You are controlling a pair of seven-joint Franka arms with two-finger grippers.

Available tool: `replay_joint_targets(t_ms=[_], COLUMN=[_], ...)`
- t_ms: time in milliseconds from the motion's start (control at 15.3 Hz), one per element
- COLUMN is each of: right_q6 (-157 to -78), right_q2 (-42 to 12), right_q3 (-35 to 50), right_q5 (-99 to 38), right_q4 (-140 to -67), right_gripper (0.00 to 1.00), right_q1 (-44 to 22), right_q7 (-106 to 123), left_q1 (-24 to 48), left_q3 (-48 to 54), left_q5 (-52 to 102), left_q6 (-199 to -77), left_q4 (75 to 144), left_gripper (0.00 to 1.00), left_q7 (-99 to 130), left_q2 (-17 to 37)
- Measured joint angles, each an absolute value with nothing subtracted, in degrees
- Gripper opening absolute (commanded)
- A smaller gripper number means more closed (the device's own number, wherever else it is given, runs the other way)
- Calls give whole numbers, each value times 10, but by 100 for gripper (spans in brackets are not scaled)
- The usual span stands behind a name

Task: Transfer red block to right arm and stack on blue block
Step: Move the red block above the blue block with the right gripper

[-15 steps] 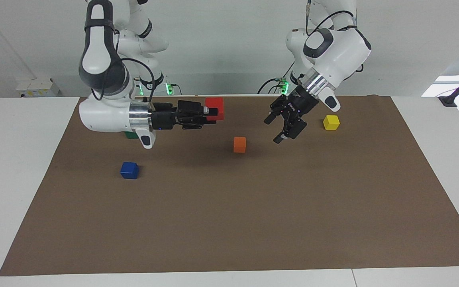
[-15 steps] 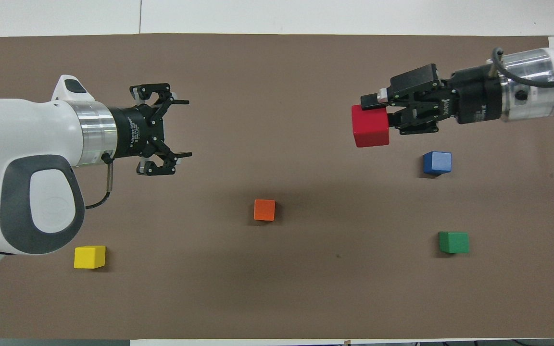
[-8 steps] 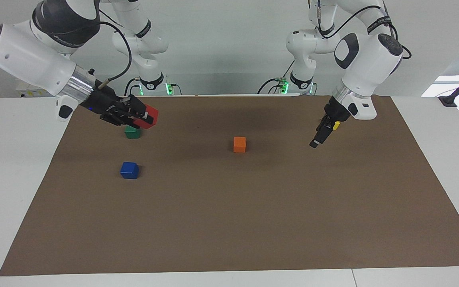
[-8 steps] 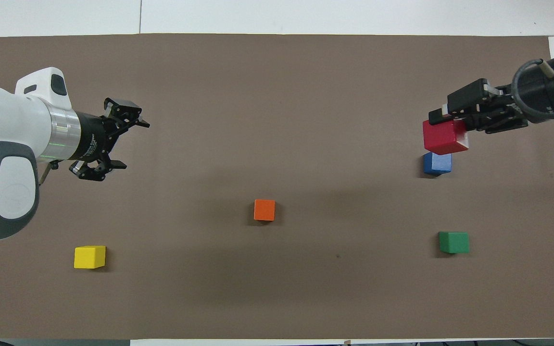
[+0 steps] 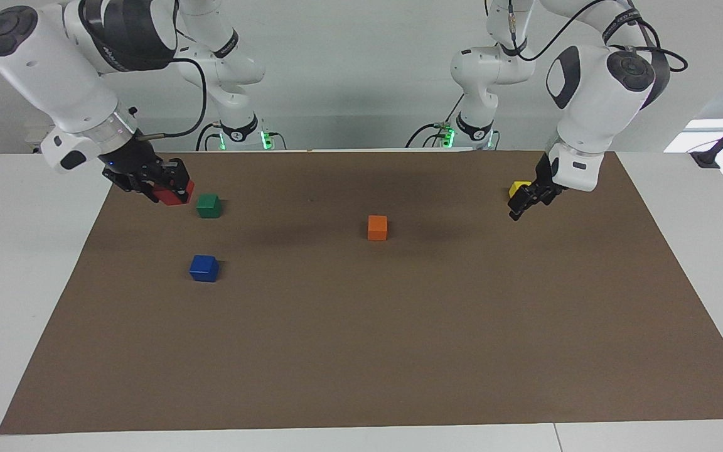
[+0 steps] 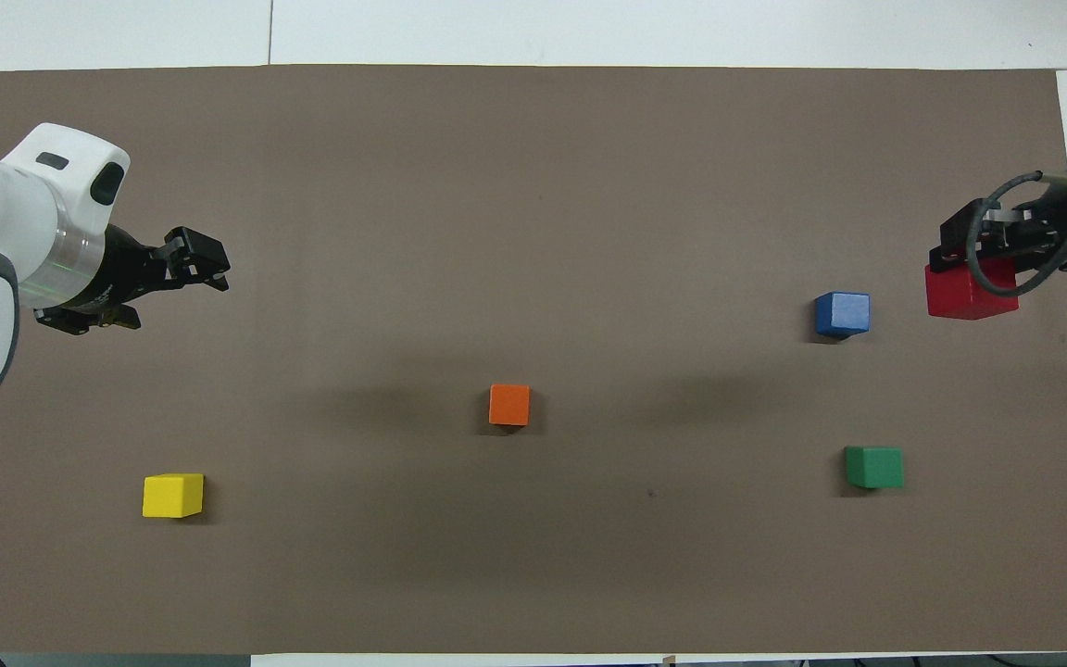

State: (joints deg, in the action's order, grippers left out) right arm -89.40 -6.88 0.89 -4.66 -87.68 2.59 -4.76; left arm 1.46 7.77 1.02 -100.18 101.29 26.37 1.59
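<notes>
The right arm's black two-finger gripper (image 5: 159,186) is clamped on the small glossy bright red cube (image 5: 175,193), holding it in the air over the brown paper mat (image 5: 361,351) at the right arm's end of the table, near the mat's edge. In the overhead view the red cube (image 6: 969,289) sits beside the small glossy deep blue cube (image 6: 842,312) rather than over it, so the stack is not yet made; I judge the handover done and the cube still to be brought above the blue one, which rests alone on the mat, farther from the robots than the dark green cube (image 5: 208,205). The left gripper (image 5: 528,199) waits in the air by the small yellow cube (image 5: 517,186), partly covering it in the facing view; its fingers appear apart and hold nothing. The right arm's wrist is cut off at the overhead frame's edge, and its fingers hide part of the red cube. An orange cube (image 5: 377,227) sits mid-mat.
</notes>
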Motion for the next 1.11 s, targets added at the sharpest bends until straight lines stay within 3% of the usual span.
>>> replay_joint_targets(t_ms=[522,1110], right_q6=[-1019,-1167], right_q2=[-100,-138], right_q3=[9,9], right_q5=[-7,2], right_q4=[-975,-1045], right_gripper=[0,0], right_q1=[26,25], right_q7=[-48,-48], left_q1=[-21,-7], left_q3=[80,82], left_q5=[-39,-31], left_q6=[-884,-891], left_q4=[955,955], left_gripper=[100,100], left_q7=[161,159], left_q2=[24,16])
